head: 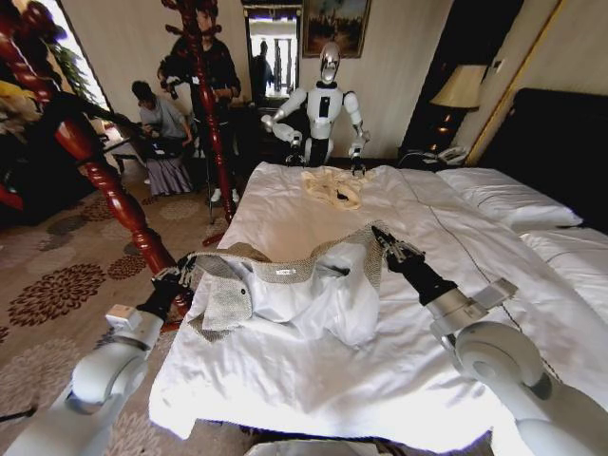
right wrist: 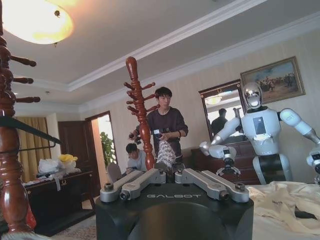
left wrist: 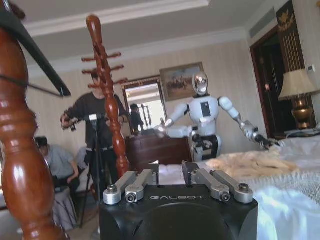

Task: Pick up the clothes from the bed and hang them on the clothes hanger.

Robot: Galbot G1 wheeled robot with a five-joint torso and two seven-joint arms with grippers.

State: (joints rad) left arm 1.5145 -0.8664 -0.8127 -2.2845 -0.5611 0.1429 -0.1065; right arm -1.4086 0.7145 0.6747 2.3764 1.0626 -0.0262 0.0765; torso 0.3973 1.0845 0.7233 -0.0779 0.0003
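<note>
Jacket [head: 285, 285] lifted off bed [head: 456, 247], R pincer clamped on shoulder, L pincer opening; hanger [left wrist: 35, 55] stage undone.

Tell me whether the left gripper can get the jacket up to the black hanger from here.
Not right now: the left gripper is letting go of the jacket beside the wooden stand, though the black hanger hangs above with open space between.

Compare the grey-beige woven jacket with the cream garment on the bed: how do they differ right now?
The grey-beige woven jacket hangs over the near end of the white bed, with its white lining showing; the cream garment lies crumpled at the far end. The jacket looks larger. The right pincer grips the jacket's side and the left pincer is opening; nothing touches the cream garment. Only the cream garment rests fully on the duvet.
</note>
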